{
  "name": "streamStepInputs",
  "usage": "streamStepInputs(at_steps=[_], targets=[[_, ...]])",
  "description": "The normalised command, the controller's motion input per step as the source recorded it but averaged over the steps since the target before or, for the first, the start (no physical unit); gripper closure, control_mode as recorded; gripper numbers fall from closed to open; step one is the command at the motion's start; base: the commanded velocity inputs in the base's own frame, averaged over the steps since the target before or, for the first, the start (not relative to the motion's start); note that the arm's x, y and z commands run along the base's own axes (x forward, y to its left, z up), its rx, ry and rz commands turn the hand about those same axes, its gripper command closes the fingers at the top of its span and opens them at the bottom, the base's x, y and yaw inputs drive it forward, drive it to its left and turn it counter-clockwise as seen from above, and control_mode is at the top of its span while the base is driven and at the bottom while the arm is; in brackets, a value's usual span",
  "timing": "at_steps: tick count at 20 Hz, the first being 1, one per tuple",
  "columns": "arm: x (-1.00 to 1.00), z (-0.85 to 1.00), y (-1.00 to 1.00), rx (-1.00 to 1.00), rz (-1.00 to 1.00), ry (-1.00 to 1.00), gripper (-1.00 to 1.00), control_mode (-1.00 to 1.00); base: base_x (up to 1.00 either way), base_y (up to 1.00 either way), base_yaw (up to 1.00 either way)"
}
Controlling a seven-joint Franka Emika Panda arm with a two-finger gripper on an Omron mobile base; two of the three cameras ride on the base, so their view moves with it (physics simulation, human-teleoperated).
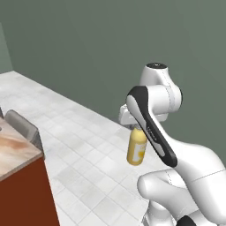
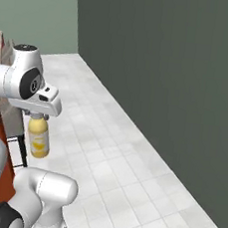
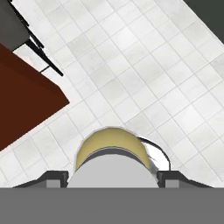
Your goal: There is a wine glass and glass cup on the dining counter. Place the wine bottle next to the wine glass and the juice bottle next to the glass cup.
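Beside me on the left stands one long counter with a beige-and-brown marbled top and reddish-brown sides (image 1: 20,176), on a pale tiled floor (image 2: 126,152). One stubby yellow juice bottle with a grey-white cap (image 1: 137,147) hangs upright above the tiles, clamped at its cap in my gripper (image 3: 113,175).

a floor of pale grey-white square tiles (image 1: 84,145) spreads across the room and meets a flat dark green-grey wall (image 1: 97,48) along a straight edge. in the right base view that dark wall (image 2: 171,67) joins a lighter sage-green wall (image 2: 40,12) at a corner. a grey chair with thin dark legs (image 1: 24,126) stands on the tiles; from the hand view its dark frame (image 3: 26,39) crosses the upper left.
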Motion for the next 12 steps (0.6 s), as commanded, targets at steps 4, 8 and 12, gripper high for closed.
streamStepInputs(at_steps=[4, 8, 12], targets=[[0.00, 0.00, 0.00, 0.00, 0.00, 0.00, 1.00, 1.00, 0.80, -0.20, 0.30], [0.00, 0.00, 0.00, 0.00, 0.00, 0.00, 1.00, 1.00, 0.77, -0.17, 0.35], [0.00, 0.00, 0.00, 0.00, 0.00, 0.00, 1.00, 1.00, 0.77, -0.17, 0.35]])
